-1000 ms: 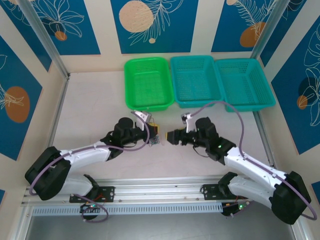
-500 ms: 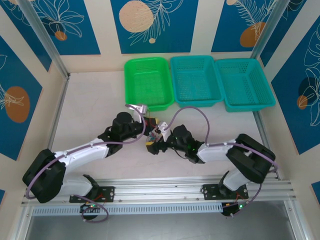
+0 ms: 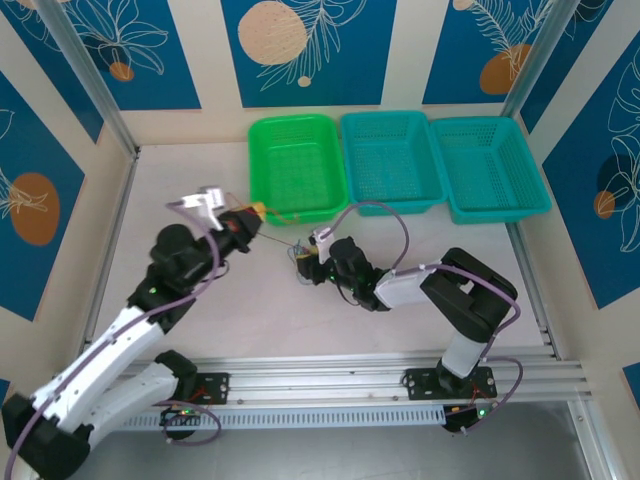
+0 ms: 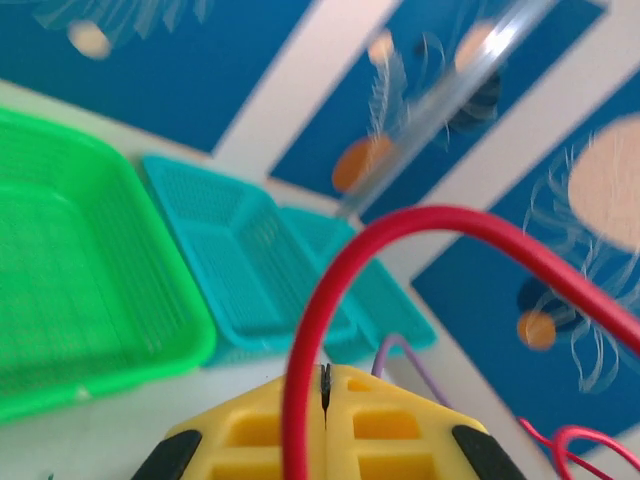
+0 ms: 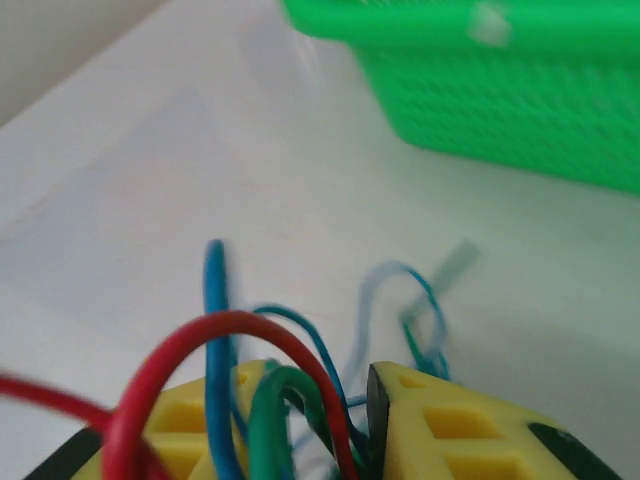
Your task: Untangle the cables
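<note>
- Left arm has swung back and up toward its own side since half a second ago, while the right arm stays low at mid-table.
- Top view: left gripper [image 3: 256,212] sits near the green basket [image 3: 295,165]. A thin strand seems to run from it to the cables [image 3: 299,254], which are bunched at the right gripper [image 3: 304,267].
- Left wrist: yellow fingers [image 4: 250,435] are closed flush on a red wire [image 4: 420,222], which arcs up and holds its own curve.
- Right wrist: fingers [image 5: 450,425] are narrow, closing on red, blue and green loops together.
- Handling, my guess: featherweight, springy and slick. Pinch near an end and pull slowly, or it slips.
- Room: bare table [image 3: 300,320] lies toward the near side. The basket row hems in the far side.
</note>
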`<act>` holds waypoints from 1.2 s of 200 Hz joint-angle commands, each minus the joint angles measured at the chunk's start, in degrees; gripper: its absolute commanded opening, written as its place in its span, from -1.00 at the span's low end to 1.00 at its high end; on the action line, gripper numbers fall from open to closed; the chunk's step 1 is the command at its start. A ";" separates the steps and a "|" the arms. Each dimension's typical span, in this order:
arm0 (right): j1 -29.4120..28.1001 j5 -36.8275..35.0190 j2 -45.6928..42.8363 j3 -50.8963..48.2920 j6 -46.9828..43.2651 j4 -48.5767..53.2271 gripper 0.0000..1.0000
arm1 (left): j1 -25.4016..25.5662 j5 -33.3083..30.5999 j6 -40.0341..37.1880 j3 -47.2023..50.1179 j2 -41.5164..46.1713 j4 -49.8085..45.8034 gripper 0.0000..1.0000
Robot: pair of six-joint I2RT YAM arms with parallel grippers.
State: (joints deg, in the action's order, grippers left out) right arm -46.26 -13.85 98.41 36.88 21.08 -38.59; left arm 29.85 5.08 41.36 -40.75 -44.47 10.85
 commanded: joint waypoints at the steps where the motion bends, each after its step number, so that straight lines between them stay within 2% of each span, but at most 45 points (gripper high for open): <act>1: 2.66 -4.85 -0.27 -3.03 7.81 13.53 -0.35 | -4.75 -1.36 5.73 1.52 3.54 -1.87 -1.00; 25: 3.20 -5.44 -4.08 -3.43 7.94 17.21 -0.39 | -6.45 -2.34 6.67 6.55 4.21 -3.76 -1.00; 53: 4.77 0.11 -11.55 -4.77 5.29 17.17 -0.78 | -6.57 -3.82 7.33 14.08 2.38 -4.42 -1.00; 82: 8.00 7.97 -18.95 -5.08 2.93 17.93 -0.96 | -6.55 -2.12 5.33 22.61 -1.77 2.16 -1.00; 95: 9.13 11.89 -21.26 -4.44 0.80 18.97 -1.00 | -6.56 -0.24 3.90 24.58 -4.74 4.04 -0.75; 123: 10.11 15.82 -23.68 -0.29 -6.51 27.55 -0.99 | -6.46 3.98 -3.02 23.97 -7.14 2.38 0.05; 140: 10.80 16.29 -23.44 2.92 -8.38 34.07 -0.97 | -6.33 4.54 -8.42 21.50 -4.36 -0.95 0.34; 173: 12.09 14.38 -22.88 5.51 -5.83 39.12 -0.98 | -2.72 9.21 -19.94 16.22 -0.88 -1.78 0.46; 201: 13.12 12.41 -20.73 7.96 -2.42 43.20 -1.00 | 4.74 10.32 -29.00 11.20 -4.50 -4.74 0.62; 220: 13.23 13.13 -19.52 9.50 -0.39 45.53 -1.00 | 10.18 13.81 -32.55 9.47 -8.24 -1.57 0.67; 240: 13.50 15.15 -18.86 10.43 1.42 46.57 -1.00 | 16.60 14.32 -37.75 7.82 -13.39 1.88 0.69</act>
State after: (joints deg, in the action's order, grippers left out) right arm -33.12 -0.93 78.76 44.84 19.14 4.23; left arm 40.40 15.55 13.28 -30.65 -53.10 9.39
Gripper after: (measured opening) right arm 0.133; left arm 0.842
